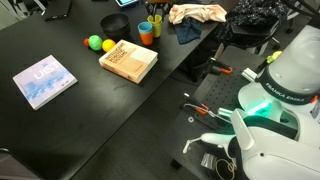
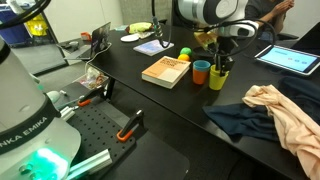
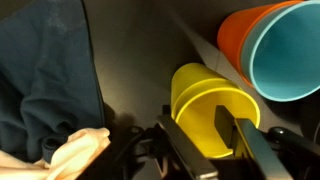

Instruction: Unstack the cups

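The yellow cup (image 3: 192, 84) stands upright on the black table, apart from the other two. The blue cup (image 3: 285, 55) sits nested inside the orange cup (image 3: 232, 40) right beside it. My gripper (image 3: 194, 112) is open and straddles the yellow cup's wall, one finger inside the cup and the other outside. In an exterior view my gripper (image 2: 220, 64) reaches down onto the yellow cup (image 2: 217, 80), with the orange and blue stack (image 2: 201, 72) next to it. The stack (image 1: 146, 33) and the yellow cup (image 1: 156, 24) also show in an exterior view.
A brown book (image 2: 166, 71) lies near the cups, with green and yellow balls (image 2: 184, 53) behind it. A dark blue cloth (image 2: 240, 118) and a peach cloth (image 2: 285, 115) lie on the other side. A blue book (image 1: 44, 82) and a dark bowl (image 1: 115, 22) sit farther off.
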`<action>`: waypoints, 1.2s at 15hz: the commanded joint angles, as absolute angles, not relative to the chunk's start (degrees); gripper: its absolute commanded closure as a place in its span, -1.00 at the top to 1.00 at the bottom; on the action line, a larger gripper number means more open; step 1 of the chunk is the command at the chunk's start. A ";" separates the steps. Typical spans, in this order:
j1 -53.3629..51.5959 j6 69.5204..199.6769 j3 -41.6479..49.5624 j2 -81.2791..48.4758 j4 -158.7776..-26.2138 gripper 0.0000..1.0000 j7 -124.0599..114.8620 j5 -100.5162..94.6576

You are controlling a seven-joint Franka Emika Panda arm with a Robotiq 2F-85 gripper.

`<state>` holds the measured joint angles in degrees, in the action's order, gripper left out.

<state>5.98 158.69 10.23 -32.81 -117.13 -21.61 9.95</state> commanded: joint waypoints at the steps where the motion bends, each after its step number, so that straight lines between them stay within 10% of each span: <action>1: 4.60 157.10 11.72 -32.42 -116.33 -0.65 -21.76 8.86; 5: 3.40 155.85 13.11 -31.95 -116.19 -0.99 -22.65 7.77; 18: 1.37 156.50 16.23 -28.32 -114.93 -0.94 -25.11 4.47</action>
